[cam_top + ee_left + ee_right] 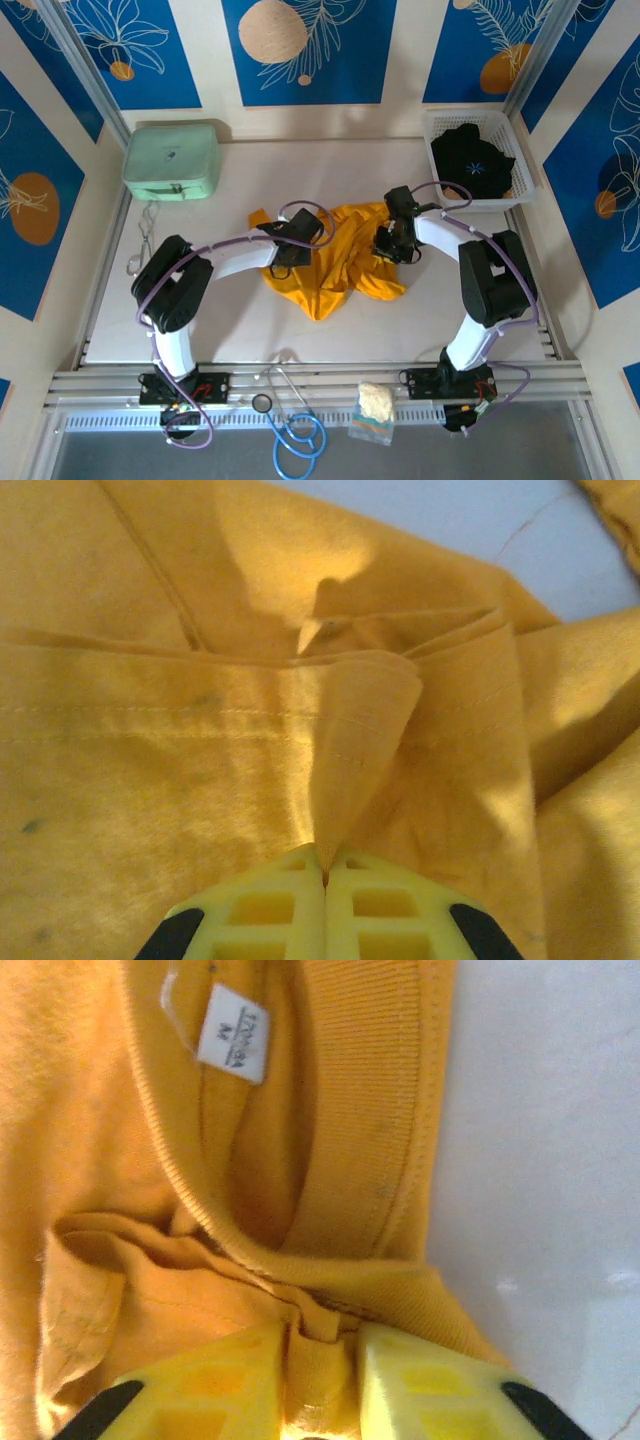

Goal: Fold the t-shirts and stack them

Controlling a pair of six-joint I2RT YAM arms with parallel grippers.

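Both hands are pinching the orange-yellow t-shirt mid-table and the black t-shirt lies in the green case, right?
Not quite: the black t-shirt lies in the white basket at the back right, not in the green case, as the top external view shows. Only the left hand pinches the orange-yellow t-shirt mid-table; the right hand is still closing on it.

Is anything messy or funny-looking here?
Yes. The orange-yellow t-shirt lies crumpled in a heap mid-table, not flat or folded. The black t-shirt is bunched up in the white basket at the far right corner.
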